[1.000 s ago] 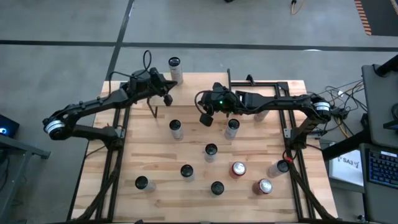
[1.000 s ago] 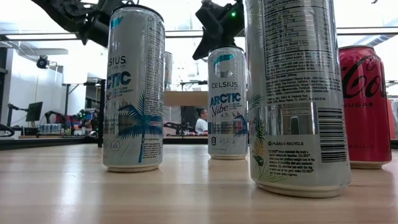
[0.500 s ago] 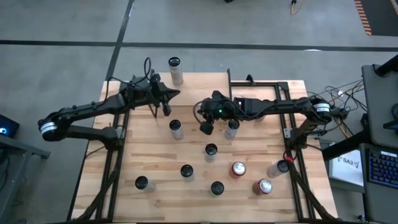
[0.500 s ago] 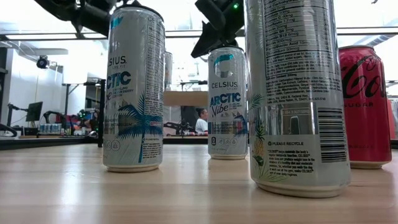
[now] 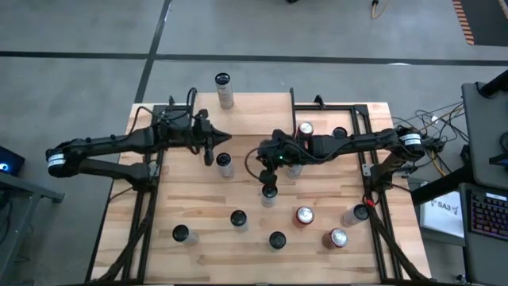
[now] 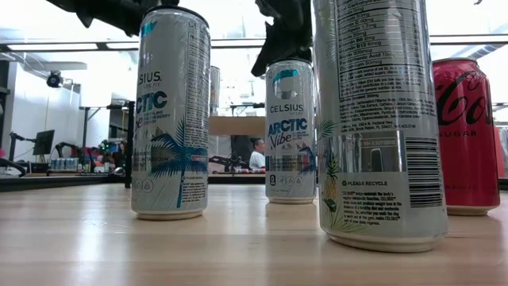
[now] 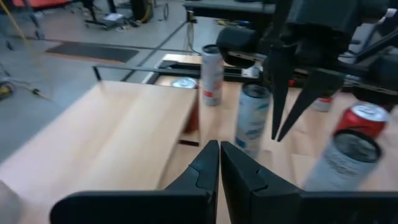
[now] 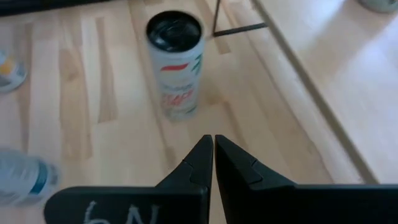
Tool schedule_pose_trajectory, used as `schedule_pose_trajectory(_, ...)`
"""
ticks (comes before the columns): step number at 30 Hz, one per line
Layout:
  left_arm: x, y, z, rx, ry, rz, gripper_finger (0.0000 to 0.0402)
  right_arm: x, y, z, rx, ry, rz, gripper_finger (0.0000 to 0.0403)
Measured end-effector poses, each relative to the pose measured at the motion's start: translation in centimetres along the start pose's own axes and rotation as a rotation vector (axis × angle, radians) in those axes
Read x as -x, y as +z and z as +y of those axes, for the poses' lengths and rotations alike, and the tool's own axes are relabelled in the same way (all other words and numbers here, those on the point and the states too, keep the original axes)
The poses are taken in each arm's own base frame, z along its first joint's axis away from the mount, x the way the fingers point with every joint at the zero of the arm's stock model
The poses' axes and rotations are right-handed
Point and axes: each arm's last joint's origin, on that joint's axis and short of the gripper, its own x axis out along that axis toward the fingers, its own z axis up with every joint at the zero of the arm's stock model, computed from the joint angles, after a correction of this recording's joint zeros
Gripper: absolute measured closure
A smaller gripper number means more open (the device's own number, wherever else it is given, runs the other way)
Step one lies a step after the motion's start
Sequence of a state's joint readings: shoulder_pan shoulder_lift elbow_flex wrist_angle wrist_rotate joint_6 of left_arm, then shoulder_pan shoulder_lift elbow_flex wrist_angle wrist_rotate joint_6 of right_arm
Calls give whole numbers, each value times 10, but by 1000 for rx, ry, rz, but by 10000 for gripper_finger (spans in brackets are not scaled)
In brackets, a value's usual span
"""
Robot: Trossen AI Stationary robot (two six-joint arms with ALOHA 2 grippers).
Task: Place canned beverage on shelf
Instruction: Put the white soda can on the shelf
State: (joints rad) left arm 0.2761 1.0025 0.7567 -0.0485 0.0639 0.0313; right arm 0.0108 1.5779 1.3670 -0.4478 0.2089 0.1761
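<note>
The shelf is a low light wooden board on thin black legs at the table's far middle; it also shows in the left wrist view. One white can stands on its far left corner. Several cans stand on the table. My left gripper is shut and empty, beside the shelf's near left leg and left of a white can. My right gripper is shut and empty, above the table between two cans. Its wrist view shows its fingers pointing toward a white can.
Slim white cans and red cans are spread over the table. In the low view, tall cans stand close to the near edge.
Both grippers have gone toward the table's near edge. The left has come off the shelf's left part, staying high above the table. The right has moved toward the table's middle. A red can at the far right now shows from under the right arm.
</note>
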Motion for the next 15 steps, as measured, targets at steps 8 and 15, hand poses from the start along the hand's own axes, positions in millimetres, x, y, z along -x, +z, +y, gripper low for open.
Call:
schedule_pose_trajectory(8,0,0,-28,38,-119,8,402,8,-7,24,41,50,22,394)
schedule_pose_trajectory(15,1,-1,-45,42,-192,15,402,31,-13,38,43,86,63,394)
